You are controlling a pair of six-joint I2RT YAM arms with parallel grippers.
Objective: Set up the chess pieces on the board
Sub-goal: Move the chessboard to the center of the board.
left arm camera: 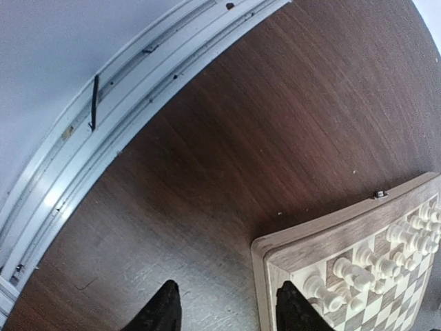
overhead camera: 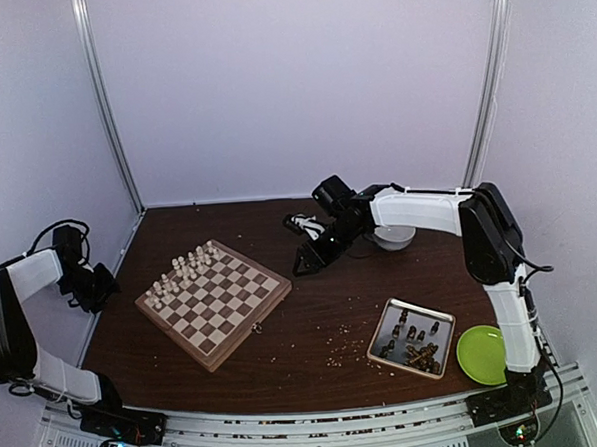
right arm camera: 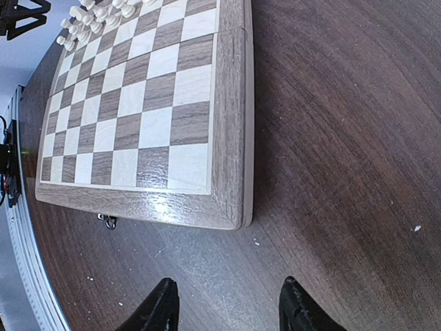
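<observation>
The board [overhead camera: 267, 285] lies left of the table's middle, with cream chess pieces [overhead camera: 186, 269] ranked along its far-left side. Dark chess pieces [overhead camera: 417, 345] lie heaped in a metal tray [overhead camera: 384, 324] at the front right. My left gripper [overhead camera: 100, 289] hovers off the board's left corner. In the left wrist view the left gripper [left arm camera: 227, 307] is open over bare table, beside the board's corner [left arm camera: 275, 252] and cream pieces [left arm camera: 358, 272]. My right gripper [overhead camera: 301, 266] hangs just past the board's right corner. In the right wrist view it [right arm camera: 227, 303] stands open and empty, near the board's rim [right arm camera: 231, 138].
A green plate [overhead camera: 481, 354] sits at the front right beside the tray, and a white bowl [overhead camera: 394, 238] stands at the back under the right arm. Pale crumbs [overhead camera: 339, 331] dot the table between board and tray. A small metal clasp [right arm camera: 107, 221] sticks out from the board's edge.
</observation>
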